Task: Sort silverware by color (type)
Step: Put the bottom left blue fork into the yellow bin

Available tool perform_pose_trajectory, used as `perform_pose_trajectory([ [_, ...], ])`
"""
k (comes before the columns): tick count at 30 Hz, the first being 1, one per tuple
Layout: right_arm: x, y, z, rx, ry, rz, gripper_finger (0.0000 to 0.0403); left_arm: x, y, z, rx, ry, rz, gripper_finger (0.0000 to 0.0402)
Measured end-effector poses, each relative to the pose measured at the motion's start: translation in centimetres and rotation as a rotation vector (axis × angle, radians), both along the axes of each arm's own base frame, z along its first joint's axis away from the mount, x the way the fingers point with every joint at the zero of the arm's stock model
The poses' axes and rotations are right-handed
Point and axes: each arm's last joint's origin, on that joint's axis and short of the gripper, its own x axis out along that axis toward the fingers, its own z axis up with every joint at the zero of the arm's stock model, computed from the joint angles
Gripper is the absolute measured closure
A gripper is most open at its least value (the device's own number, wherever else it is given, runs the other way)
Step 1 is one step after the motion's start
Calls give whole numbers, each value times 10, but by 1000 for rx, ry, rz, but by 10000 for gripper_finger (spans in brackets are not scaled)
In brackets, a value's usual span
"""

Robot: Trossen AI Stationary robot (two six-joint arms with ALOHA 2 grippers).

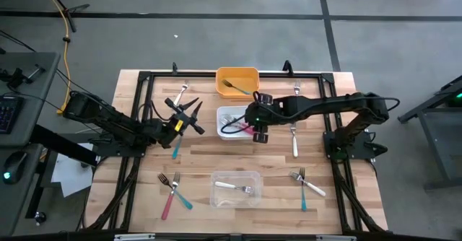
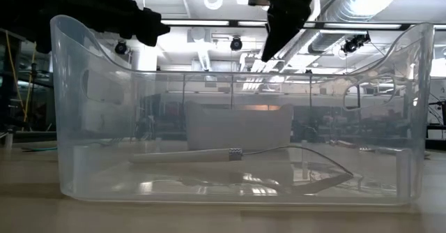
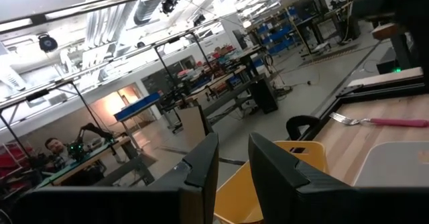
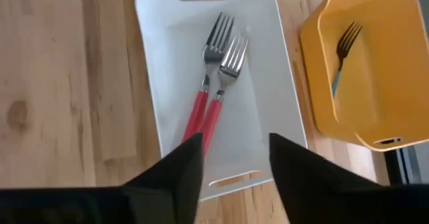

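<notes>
Two red-handled forks lie side by side in the white bin; the right claw hovers just above them, released and empty. A teal-handled fork sits in the orange bin, a white-handled fork in the clear bin. The rest lie loose on the bench: a pink and teal pair near left, another pair near right, one white beside the right arm. The left claw is spread, empty, raised over the bench left of the white bin. Likely a drop-off just completed; next calls for picking a loose fork and matching it to its bin.
</notes>
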Motion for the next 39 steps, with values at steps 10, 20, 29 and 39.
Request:
perform_pose_trajectory([
  [10,-12,0,-28,7,-66,-1,387,1,-1,-3,-11,21,-5,328],
  [20,-69,4,-53,90,-437,89,401,3,-16,-3,12,47,-120,353],
  [29,-112,4,-39,72,-659,99,402,34,-38,4,-42,274,-265,400],
  [39,-129,4,-39,55,-683,93,402,48,-54,22,-486,713,-715,401],
])
